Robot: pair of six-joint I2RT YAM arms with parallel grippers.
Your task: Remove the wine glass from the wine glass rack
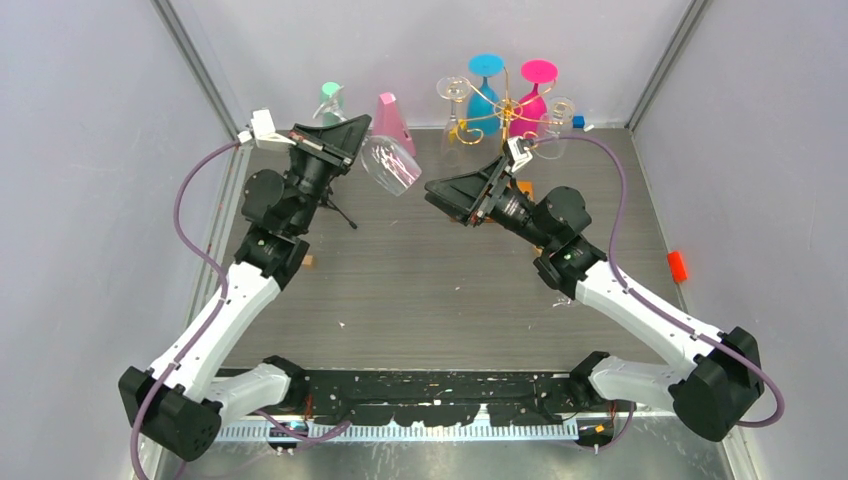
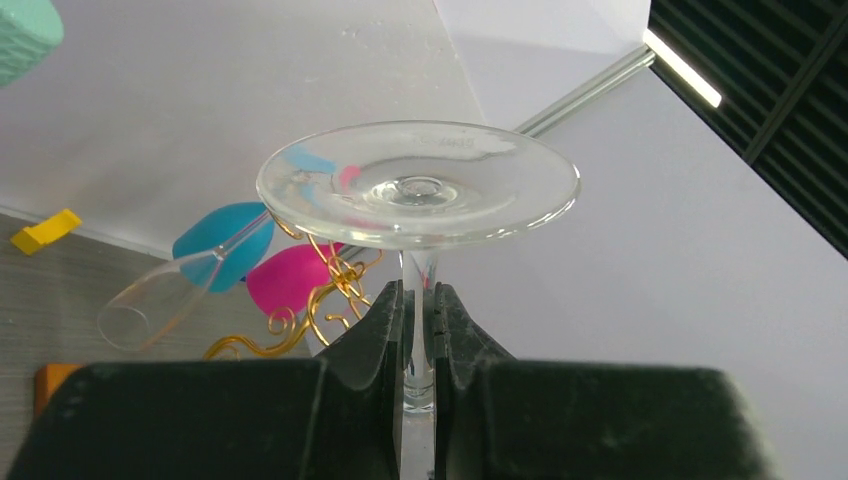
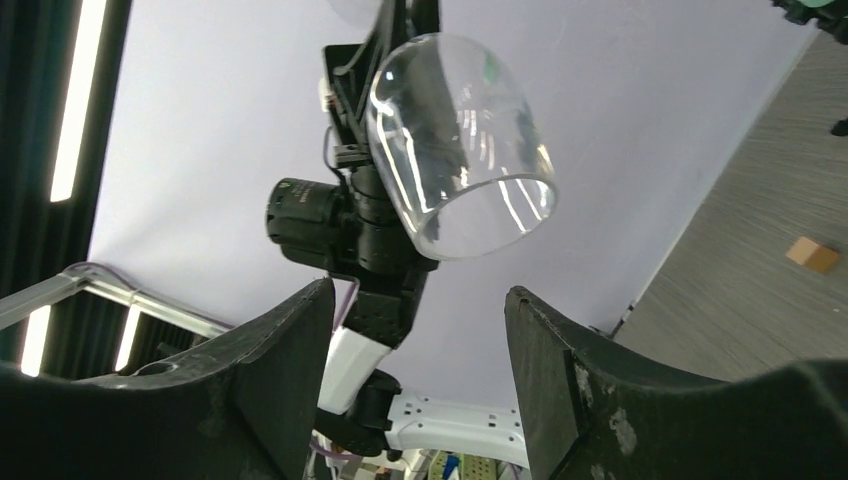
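Robot lab test cell, plain pale walls [image 1: 80, 150], aluminium frame posts [image 1: 197, 60], grey tabletop [image 1: 430, 300]

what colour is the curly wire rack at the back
Gold. The thin curled-wire wine glass rack shows best in the top external view.

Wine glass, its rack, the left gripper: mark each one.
wine glass [image 1: 390, 165]: top external view, on its bowl.
wine glass rack [image 1: 507, 104]: top external view, where the gold arms meet.
left gripper [image 2: 418, 300]: left wrist view, between the fingertips.
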